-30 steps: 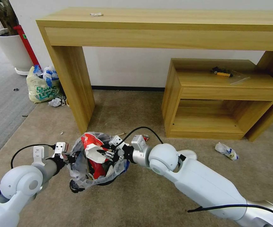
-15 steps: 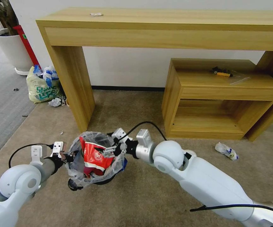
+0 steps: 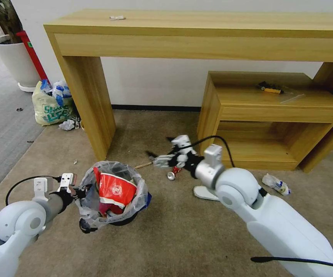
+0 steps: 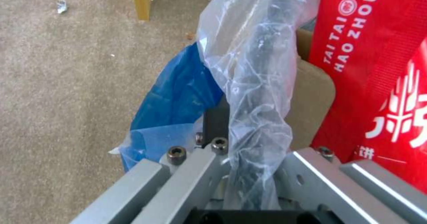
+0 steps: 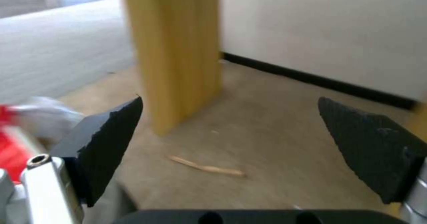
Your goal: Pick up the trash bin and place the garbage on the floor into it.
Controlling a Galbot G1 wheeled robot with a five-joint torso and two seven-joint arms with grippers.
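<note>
Nearby, a desk leg [image 3: 93, 111] flanks the trash bin [image 3: 112, 192].

The trash bin [image 3: 112, 194] sits on the floor [image 3: 174, 238], near the long table's [image 3: 197, 27] left leg. A cup [image 3: 114, 188] is in the bin. To its right lie a can [image 3: 171, 175], a slipper [image 3: 204, 192], then a wrapper [image 3: 276, 184]. A knotted bag [image 3: 52, 104] sits far left.

Bag-lined black trash bin [image 3: 114, 192], litter-filled
</note>
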